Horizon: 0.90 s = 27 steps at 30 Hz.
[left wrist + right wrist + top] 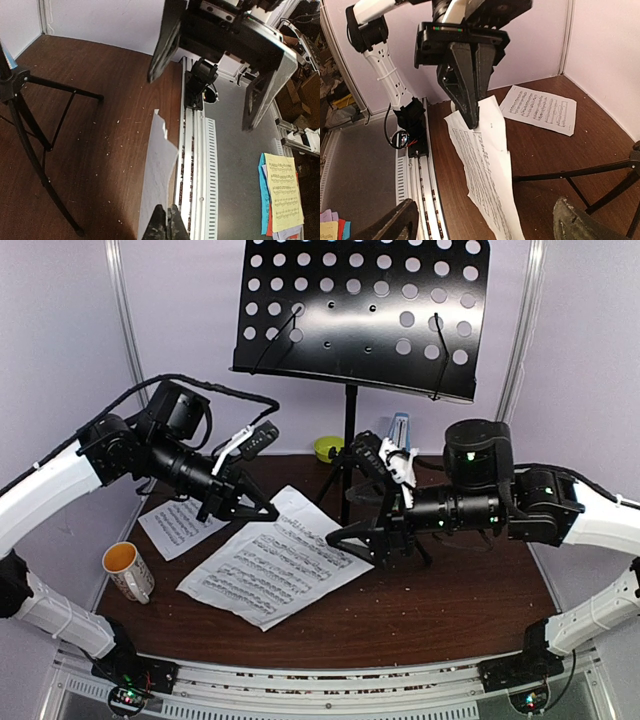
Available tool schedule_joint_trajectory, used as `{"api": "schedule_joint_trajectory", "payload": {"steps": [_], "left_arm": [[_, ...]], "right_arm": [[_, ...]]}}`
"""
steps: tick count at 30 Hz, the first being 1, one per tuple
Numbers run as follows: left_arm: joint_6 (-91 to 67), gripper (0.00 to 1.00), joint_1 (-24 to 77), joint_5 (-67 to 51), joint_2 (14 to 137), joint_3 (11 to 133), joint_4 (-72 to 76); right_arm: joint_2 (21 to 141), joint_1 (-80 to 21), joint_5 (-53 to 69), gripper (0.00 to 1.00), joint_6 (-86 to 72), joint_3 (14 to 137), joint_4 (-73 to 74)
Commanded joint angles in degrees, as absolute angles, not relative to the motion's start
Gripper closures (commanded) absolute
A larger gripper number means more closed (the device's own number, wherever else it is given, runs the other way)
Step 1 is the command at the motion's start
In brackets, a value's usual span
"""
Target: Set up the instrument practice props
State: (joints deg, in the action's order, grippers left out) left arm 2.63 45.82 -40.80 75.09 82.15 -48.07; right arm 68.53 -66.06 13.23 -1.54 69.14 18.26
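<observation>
Left gripper (pixel 262 510), front-left of the black music stand (pixel 360 315), pinches a corner of the larger sheet-music page (pixel 275 565) — right gripper (pixel 350 545) gapes wide before the stand's legs. Second page (pixel 180 525) lies flat left of the stand; blue metronome (pixel 399 430) just right of the stand's pole. Printed staves — wording too small to read.

Black stand (pixel 365 315) at the table's back, upright on tripod legs, its perforated desk tilted back and bare; small blue pyramid metronome (pixel 399 430) upright just right of the stand's pole, partly hidden; big sheet (pixel 270 570) of printed music in front of the stand, its far corner raised, pinched in the closed left gripper (pixel 265 512), the near part hanging above the table; small sheet (pixel 180 525) flat to its left.
</observation>
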Motion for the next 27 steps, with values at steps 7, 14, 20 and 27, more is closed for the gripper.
{"api": "schedule_joint_trajectory", "payload": {"steps": [7,14,20,27], "left_arm": [[4.75,1.00,49.39,-39.82,78.04,86.51,-42.26],[2.17,0.90,49.33,-37.68,77.25,84.41,-35.41],[-7.24,0.48,42.80,-40.53,69.63,71.20,-21.52],[-15.53,0.12,32.69,-38.19,55.82,55.59,-5.37]], "right_arm": [[73.37,-66.65,12.79,0.39,-0.96,72.35,19.36],[74.09,-66.77,12.33,1.00,-1.65,74.95,20.24],[67.05,-66.69,9.69,1.00,-0.88,75.73,18.78],[57.70,-66.62,9.06,1.00,-1.34,76.21,19.69]]}}
